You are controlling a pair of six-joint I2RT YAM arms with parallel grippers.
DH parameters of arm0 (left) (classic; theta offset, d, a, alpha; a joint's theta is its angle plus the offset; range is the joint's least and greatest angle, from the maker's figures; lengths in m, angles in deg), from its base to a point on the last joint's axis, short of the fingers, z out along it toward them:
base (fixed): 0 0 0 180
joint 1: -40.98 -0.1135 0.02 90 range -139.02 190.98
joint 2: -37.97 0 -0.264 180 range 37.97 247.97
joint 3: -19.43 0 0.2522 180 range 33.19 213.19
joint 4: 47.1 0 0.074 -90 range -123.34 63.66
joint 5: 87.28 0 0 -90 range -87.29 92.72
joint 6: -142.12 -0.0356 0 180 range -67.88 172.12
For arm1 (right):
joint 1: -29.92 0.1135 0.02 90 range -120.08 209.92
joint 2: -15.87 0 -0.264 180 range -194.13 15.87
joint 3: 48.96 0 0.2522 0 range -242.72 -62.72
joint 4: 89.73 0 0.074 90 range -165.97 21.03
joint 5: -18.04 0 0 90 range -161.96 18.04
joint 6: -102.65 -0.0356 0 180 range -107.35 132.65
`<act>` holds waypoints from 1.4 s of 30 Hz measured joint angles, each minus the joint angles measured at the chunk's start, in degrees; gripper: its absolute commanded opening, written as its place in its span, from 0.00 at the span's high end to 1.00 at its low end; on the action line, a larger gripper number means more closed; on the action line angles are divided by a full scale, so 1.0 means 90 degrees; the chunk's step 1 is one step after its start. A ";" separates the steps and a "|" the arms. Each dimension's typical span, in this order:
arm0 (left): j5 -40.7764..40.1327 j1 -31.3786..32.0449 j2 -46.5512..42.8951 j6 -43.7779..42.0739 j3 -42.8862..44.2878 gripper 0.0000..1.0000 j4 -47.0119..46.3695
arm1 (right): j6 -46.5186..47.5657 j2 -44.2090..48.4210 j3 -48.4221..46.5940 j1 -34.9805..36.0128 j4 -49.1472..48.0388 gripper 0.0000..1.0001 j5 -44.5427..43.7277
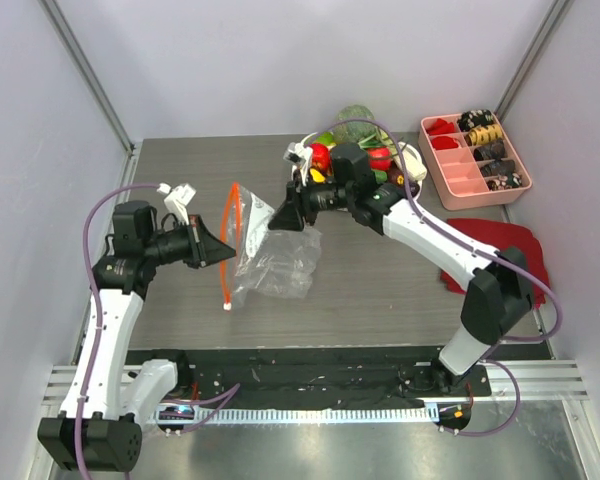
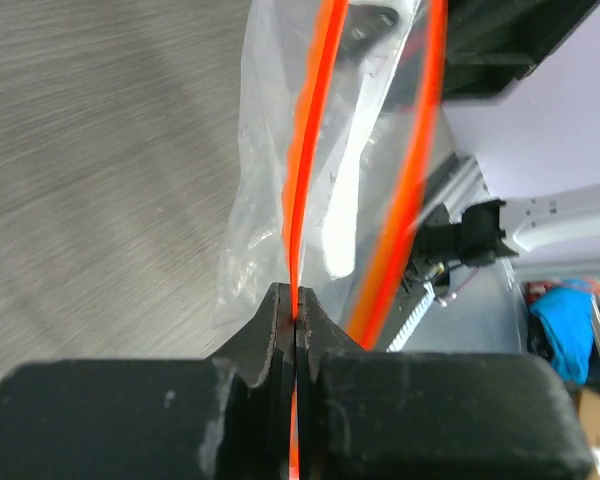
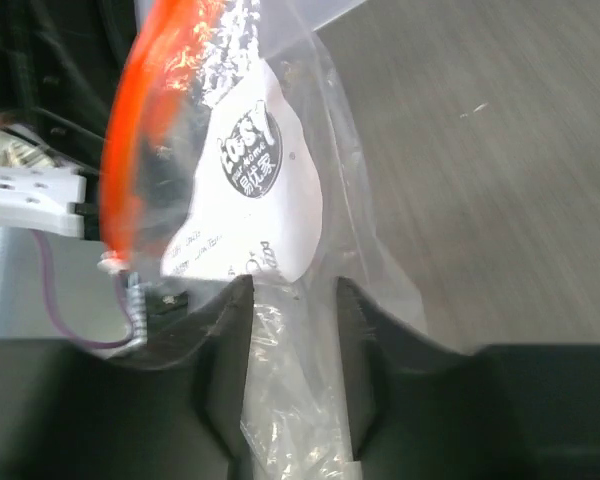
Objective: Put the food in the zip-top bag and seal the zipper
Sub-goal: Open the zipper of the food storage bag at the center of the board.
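Note:
The zip-top bag [image 1: 276, 258] hangs crinkled above the table's middle, its mouth facing left. Its orange-red zipper [image 1: 230, 235] forms an upright loop. My left gripper [image 1: 228, 256] is shut on one zipper strip [image 2: 306, 150], pinched flat between the jaws [image 2: 295, 302]. My right gripper [image 1: 277, 222] is at the bag's far side. Its jaws [image 3: 293, 292] stand apart, open, with loose clear film and the white printed patch [image 3: 250, 185] between and just ahead of them. The food [image 1: 358, 150] lies piled at the back behind the right arm: a grey-green head [image 1: 357, 114] and a red fruit [image 1: 320, 157].
A pink divided tray [image 1: 427, 152] with small pieces stands at the back right. A dark red cloth [image 1: 500, 243] lies under the right arm's elbow. Grey walls close in on the left, back and right.

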 measured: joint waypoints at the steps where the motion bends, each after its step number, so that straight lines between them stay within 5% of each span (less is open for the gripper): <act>1: -0.0109 0.0000 -0.0087 0.0143 0.0012 1.00 0.0027 | -0.0051 -0.0129 -0.0100 0.0000 -0.0005 0.16 -0.0102; 10: -0.2453 0.0024 -0.0075 0.0576 0.0806 1.00 0.0986 | -0.0546 -0.0398 -0.0988 -0.0056 0.0629 0.23 -0.1664; 18: -0.4184 0.0109 0.0430 0.0678 0.1311 1.00 0.1807 | -0.2076 -0.0427 -0.1173 0.0284 0.0231 0.22 -0.1625; 31: -0.4714 0.0345 0.0787 0.0556 0.1661 1.00 0.2064 | -0.3252 -0.2531 -0.2237 0.1554 -0.0257 0.30 -0.1467; 34: -0.4716 0.0345 0.0828 0.0576 0.1651 1.00 0.2062 | -0.3252 -0.2613 -0.2351 0.1620 -0.0262 0.54 -0.1498; 35: -0.4711 0.0345 0.0850 0.0580 0.1651 1.00 0.2064 | -0.3257 -0.2616 -0.2370 0.1622 -0.0265 0.74 -0.1513; 37: -0.4711 0.0345 0.0869 0.0578 0.1651 1.00 0.2064 | -0.3198 -0.2616 -0.2424 0.1620 -0.0267 0.97 -0.1610; 42: -0.4923 0.0345 0.0869 0.0335 0.1744 1.00 0.2283 | -0.2973 -0.2601 -0.2463 0.1494 0.0073 0.99 -0.2004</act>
